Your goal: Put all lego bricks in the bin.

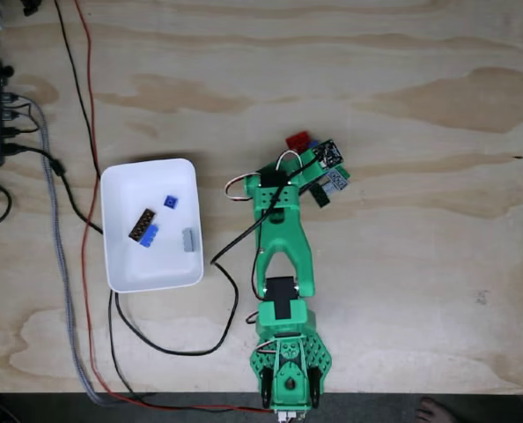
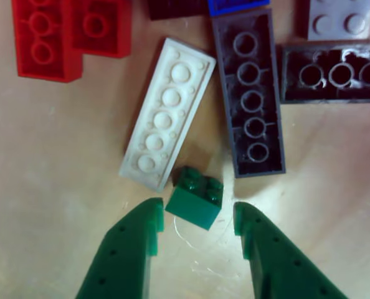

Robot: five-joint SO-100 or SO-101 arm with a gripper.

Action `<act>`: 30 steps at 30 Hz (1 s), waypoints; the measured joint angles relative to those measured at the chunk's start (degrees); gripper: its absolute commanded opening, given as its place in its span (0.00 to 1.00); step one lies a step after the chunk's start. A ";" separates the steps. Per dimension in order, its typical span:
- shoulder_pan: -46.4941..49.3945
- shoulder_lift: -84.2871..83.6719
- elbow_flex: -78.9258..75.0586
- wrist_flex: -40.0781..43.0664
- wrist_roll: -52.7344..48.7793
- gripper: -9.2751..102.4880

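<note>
Close up, the partly open end effector [image 2: 197, 225] sits around a small green brick [image 2: 195, 198]; from above, the white bin [image 1: 121, 189] holds four bricks.

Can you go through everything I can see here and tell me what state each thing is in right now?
Claw: open, one finger on each side of the small green brick.
Small green brick: on the table, studs up, not gripped yet.
White plate: flat, underside up.
Dark long brick: flat, underside up.
Red brick: underside up.
Bin: upright, already holding four bricks.
</note>
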 measured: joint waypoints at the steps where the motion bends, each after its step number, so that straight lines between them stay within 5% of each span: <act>1: -0.18 -0.09 0.00 0.00 -0.26 0.15; 24: 1.23 0.18 0.00 2.29 -4.66 0.08; 30: -6.06 9.49 0.79 5.54 -10.90 0.08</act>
